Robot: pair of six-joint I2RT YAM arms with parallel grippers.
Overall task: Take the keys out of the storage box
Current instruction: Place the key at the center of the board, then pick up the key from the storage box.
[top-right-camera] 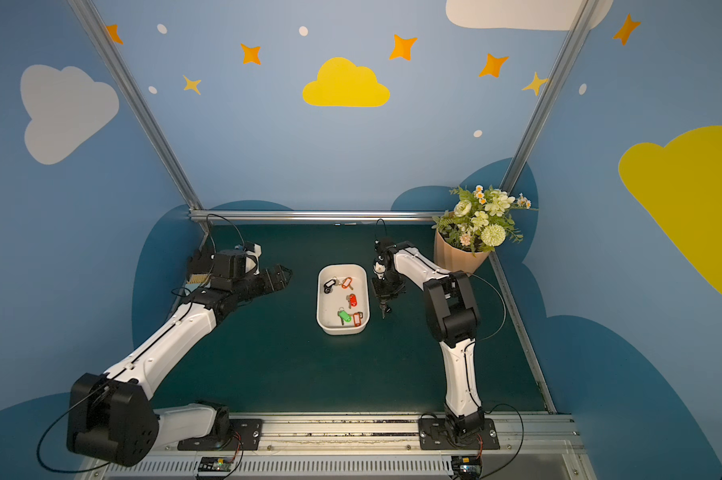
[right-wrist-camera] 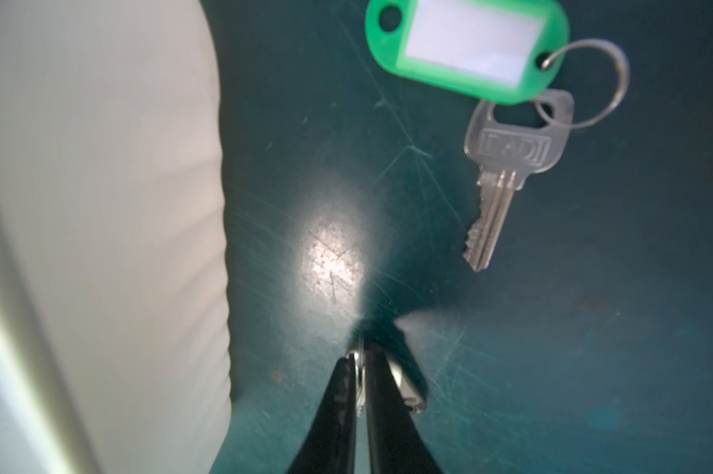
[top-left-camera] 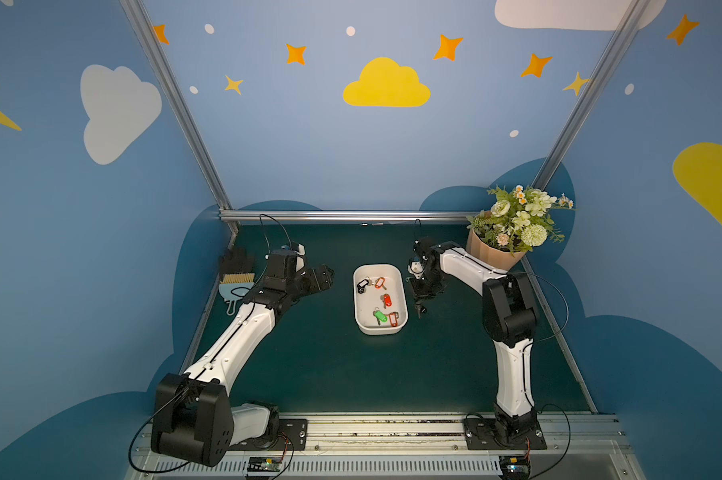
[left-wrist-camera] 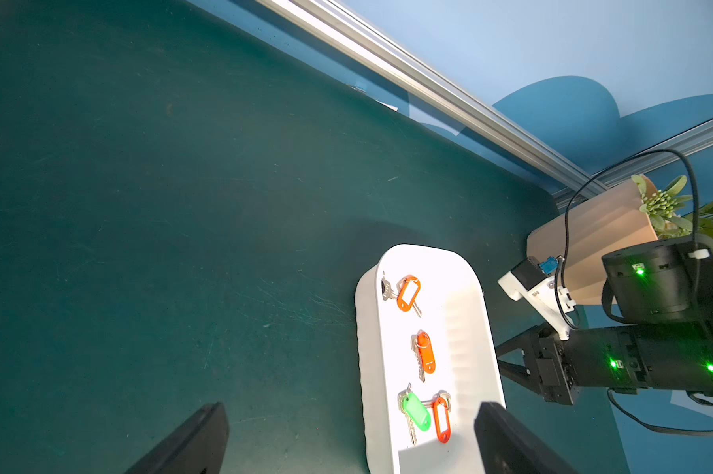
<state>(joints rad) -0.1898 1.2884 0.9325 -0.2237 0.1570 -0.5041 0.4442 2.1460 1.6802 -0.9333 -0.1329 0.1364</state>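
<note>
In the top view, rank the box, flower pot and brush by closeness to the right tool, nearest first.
1. Box, centre of the table, just beside the right tool.
2. Flower pot, back right corner.
3. Brush, far left edge.

Some keys [top-left-camera: 386, 300] lie in the storage box [top-left-camera: 379, 330] on the table [top-left-camera: 330, 365], flower pot [top-left-camera: 488, 255] behind to its right
</note>
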